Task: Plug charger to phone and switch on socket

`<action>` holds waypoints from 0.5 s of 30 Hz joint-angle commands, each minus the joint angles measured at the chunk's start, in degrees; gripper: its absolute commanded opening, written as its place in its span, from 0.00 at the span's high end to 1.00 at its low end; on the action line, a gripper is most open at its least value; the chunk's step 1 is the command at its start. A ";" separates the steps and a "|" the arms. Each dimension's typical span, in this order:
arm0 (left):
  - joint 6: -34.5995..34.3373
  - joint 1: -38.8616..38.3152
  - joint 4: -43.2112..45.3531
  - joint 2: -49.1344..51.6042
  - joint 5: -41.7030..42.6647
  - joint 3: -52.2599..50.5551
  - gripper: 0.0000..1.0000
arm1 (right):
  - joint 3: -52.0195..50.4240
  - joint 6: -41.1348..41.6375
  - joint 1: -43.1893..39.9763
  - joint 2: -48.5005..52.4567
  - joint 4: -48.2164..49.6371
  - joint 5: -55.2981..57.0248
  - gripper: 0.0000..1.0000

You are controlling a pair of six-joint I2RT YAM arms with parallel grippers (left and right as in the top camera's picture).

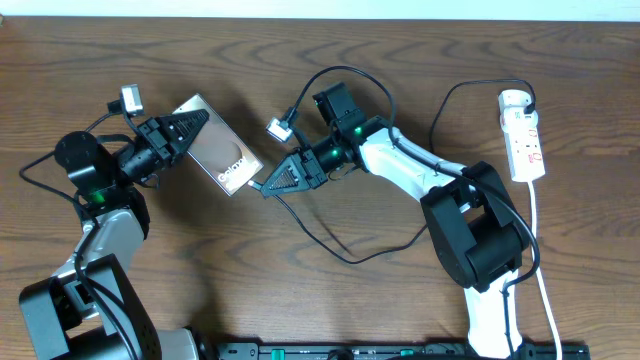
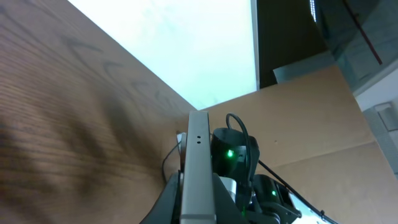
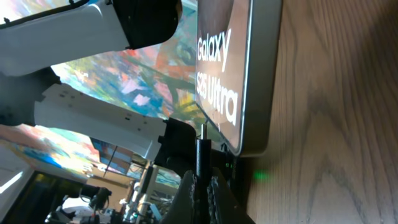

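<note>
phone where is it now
Overhead: the phone is left of centre, held by the left gripper; the right gripper holds the charger at its other end.

The phone (image 3: 219, 68) bears the only lettering that reads clearly: white "Galaxy" above "S25 Ultra" on its glossy face, running sideways in the right wrist view. From overhead the same white print sits near the phone's lower-right end, too small to be sure of, perhaps "Galaxy". Well right of the phone, the socket (image 1: 523, 135) shows small red marks, illegible.
</note>
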 commanded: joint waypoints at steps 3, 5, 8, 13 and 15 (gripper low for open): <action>-2.10 0.20 0.42 -0.74 -3.52 1.22 0.93 | 0.22 2.40 -1.11 -0.17 0.00 -0.50 0.99; -2.62 0.20 0.42 -0.74 -4.33 1.22 0.93 | 0.22 3.13 -1.33 -0.17 -0.02 0.24 0.99; -2.71 0.20 0.42 -0.74 -4.70 1.22 0.93 | 0.22 3.54 -1.44 -0.17 0.00 0.46 0.99; -3.52 0.17 0.42 -0.74 -5.57 1.22 0.93 | 0.22 6.23 -1.44 -0.17 1.25 2.43 0.99; -3.52 0.17 0.42 -0.74 -5.57 1.22 0.93 | 0.22 7.85 -1.44 -0.17 2.84 2.45 0.99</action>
